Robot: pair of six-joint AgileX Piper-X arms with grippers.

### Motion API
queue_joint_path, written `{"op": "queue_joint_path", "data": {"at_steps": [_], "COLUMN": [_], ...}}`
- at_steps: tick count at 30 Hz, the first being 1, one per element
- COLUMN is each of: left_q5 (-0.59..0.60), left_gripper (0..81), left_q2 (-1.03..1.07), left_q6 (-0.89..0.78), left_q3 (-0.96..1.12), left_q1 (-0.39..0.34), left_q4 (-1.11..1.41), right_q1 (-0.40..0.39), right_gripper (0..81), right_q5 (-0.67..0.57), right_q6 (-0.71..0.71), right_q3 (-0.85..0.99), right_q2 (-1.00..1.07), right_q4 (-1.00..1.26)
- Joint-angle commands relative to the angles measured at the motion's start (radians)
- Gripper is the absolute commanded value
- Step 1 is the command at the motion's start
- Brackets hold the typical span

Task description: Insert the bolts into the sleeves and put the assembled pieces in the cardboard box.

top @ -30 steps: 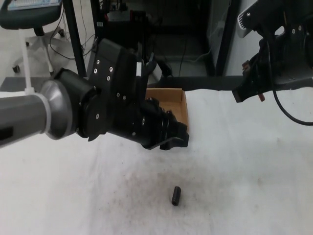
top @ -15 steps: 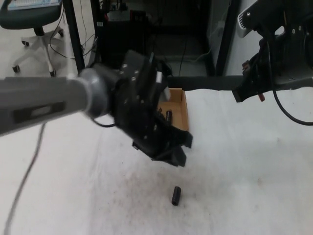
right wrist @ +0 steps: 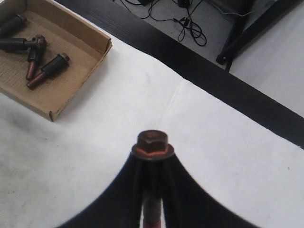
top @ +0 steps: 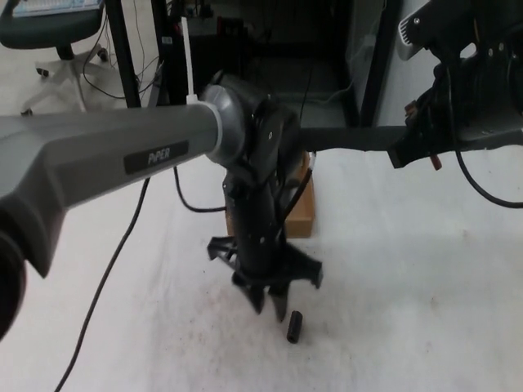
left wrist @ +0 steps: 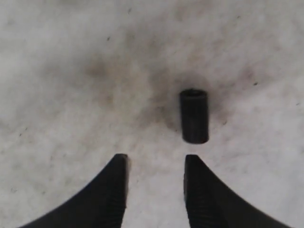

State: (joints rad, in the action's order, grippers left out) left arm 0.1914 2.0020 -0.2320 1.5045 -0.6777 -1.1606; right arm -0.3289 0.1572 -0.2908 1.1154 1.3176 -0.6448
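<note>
A short black sleeve (left wrist: 194, 115) lies on the white bench cover, just beyond one fingertip of my left gripper (left wrist: 154, 159), which is open and holds nothing. In the high view that gripper (top: 270, 308) points straight down, a little left of the sleeve (top: 294, 327). My right gripper (right wrist: 153, 161) is shut on a copper-coloured bolt (right wrist: 152, 145), head outward, and hangs raised at the far right (top: 425, 155). The cardboard box (right wrist: 78, 29) holds several assembled pieces (right wrist: 47, 70); in the high view the left arm covers most of the box (top: 301, 211).
The bench is covered in white cloth, stained dark around the sleeve. A black bar (top: 351, 137) runs along the bench's far edge. A cable (top: 106, 278) trails across the cloth on the left. Behind stand black frame legs and an office chair (top: 49, 24).
The left arm has swung away from above the box, come forward and turned its gripper straight down beside the sleeve. The right arm and its bolt have kept still.
</note>
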Motion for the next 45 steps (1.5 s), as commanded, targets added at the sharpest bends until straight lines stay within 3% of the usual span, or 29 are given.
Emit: {"op": "queue_joint_path", "data": {"at_steps": [1,10,15,31,45], "left_q5": [-0.034,-0.034,-0.105,-0.154,-0.154], "left_gripper": [36.8,36.7,36.7,36.7,36.7], "left_q2": [0.002,0.002,0.002,0.013,0.077], "left_q6": [0.0,-0.025,-0.022,-0.004,0.004], "left_q3": [0.01,0.01,0.01,0.01,0.008], "left_q1": [-0.003,-0.077,-0.124,-0.125,-0.125], "left_q4": [-0.03,0.081,0.16,0.258,0.142], "right_q1": [0.003,0.003,0.01,0.051,0.051], "right_gripper": [1.8,1.8,1.8,1.8,1.8], "right_q5": [0.001,0.009,0.083,0.076,0.076], "right_q6": [0.03,0.031,0.022,0.026,0.026], "right_q3": [0.008,0.008,0.008,0.008,0.008], "right_q2": [-0.013,-0.013,-0.013,-0.014,-0.014], "right_q4": [0.007,0.007,0.004,-0.002,-0.002]}}
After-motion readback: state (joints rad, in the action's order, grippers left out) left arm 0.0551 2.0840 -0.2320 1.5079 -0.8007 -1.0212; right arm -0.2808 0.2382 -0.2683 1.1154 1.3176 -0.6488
